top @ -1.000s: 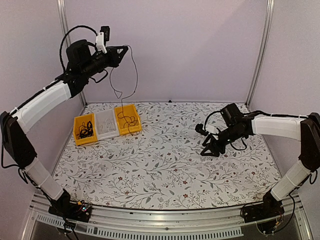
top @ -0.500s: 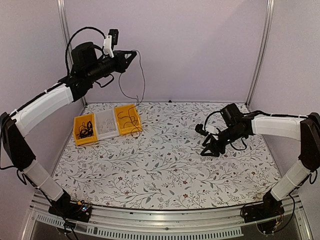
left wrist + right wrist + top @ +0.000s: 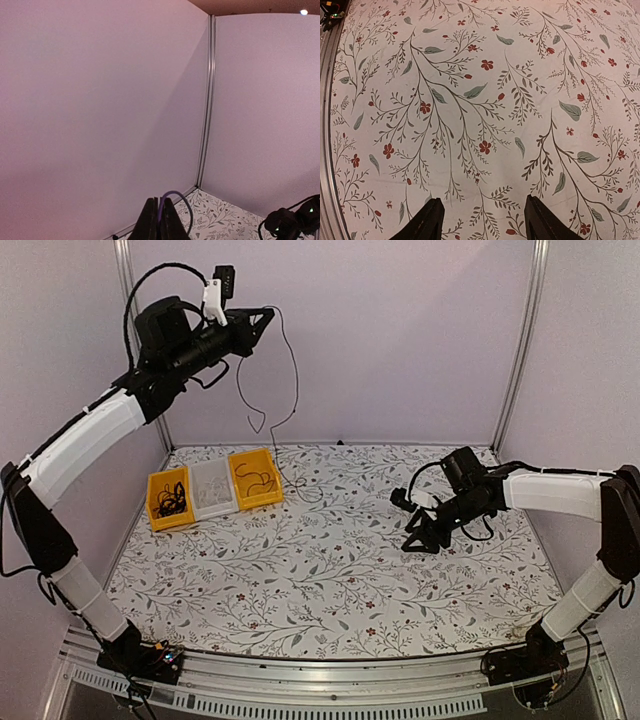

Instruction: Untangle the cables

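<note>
**Right gripper spread low, left gripper pinching a cable up high**

The right gripper [image 3: 418, 540] sits low at the centre right of the overhead view, just above the flowered tablecloth [image 3: 330, 580]. Its fingers [image 3: 432, 220] are spread apart with only bare cloth between them.

Further back, at the left of the frame, three small bins stand in a row, touching side by side. The left yellow bin [image 3: 152, 502] holds a dark bundle of thin black cables [image 3: 172, 505]. The clear middle bin [image 3: 212, 490] shows nothing dark inside. The right yellow bin [image 3: 240, 495] holds a looser curl of wire [image 3: 258, 480].

Highest and furthest back, in the upper left of the frame, the left gripper [image 3: 265, 318] is raised against the back wall [image 3: 400, 340]. Its fingers are pressed together on one thin black cable [image 3: 297, 390]. That cable hangs in a long loop below the fingertips. Its lower end trails down to the cloth just right of the right yellow bin. In the left wrist view a short arc of it stands up between the closed fingertips.
</note>
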`<state>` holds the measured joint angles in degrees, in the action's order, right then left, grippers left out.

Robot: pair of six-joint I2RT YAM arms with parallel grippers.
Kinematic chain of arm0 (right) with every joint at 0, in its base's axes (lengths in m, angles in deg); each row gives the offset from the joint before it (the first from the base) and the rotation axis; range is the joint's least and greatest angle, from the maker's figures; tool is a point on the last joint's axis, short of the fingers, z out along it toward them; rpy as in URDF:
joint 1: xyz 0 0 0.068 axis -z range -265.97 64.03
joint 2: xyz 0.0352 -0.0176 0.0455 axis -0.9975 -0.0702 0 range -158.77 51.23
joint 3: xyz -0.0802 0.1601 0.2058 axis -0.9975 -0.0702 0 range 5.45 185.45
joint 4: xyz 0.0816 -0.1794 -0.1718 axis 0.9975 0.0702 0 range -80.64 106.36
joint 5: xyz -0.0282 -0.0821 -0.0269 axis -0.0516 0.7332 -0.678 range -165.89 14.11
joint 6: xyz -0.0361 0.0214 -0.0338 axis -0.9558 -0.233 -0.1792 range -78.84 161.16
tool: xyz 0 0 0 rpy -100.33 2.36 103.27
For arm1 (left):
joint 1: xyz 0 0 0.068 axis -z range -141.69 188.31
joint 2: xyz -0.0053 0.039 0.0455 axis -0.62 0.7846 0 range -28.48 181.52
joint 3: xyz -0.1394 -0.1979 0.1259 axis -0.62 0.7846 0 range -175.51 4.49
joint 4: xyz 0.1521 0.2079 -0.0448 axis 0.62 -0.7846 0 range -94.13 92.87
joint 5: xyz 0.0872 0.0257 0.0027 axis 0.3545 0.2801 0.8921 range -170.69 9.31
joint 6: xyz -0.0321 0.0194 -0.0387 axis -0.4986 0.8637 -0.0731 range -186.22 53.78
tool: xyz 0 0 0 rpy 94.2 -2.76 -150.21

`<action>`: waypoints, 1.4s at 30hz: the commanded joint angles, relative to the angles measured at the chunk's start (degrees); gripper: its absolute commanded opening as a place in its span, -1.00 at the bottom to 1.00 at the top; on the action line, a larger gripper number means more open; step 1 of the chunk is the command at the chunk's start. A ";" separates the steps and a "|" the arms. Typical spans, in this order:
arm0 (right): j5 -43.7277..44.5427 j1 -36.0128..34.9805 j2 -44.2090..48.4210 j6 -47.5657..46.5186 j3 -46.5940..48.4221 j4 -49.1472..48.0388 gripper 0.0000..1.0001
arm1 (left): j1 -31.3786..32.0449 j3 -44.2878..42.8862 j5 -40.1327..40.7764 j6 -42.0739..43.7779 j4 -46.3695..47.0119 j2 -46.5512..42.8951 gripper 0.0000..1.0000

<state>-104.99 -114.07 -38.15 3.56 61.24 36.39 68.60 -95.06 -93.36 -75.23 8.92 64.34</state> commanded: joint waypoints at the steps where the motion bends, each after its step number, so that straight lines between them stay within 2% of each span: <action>1: 0.43 0.10 -0.60 -0.80 0.02 0.70 0.18 | 0.36 -4.36 3.63 3.90 -1.98 1.51 -1.00; 7: 0.53 0.15 -0.62 -0.80 -0.06 0.78 0.18 | -0.10 -9.17 5.58 7.08 -4.25 4.45 -1.00; 15: 0.93 0.15 -1.13 -0.98 -0.07 0.84 0.18 | -2.76 -10.34 7.39 8.66 -4.39 5.89 -1.00; 32: 2.69 0.15 -2.13 -1.33 -0.07 0.92 0.18 | -10.79 -15.13 4.78 8.31 -8.46 11.34 -1.00; 42: 3.17 0.14 -2.93 -1.59 -0.02 1.33 0.18 | -11.04 -7.43 3.33 7.32 -6.98 12.39 -1.00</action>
<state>-102.33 -114.07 -39.95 2.64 61.24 36.83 58.13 -105.22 -88.83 -67.10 1.57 76.21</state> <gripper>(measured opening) 0.588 0.000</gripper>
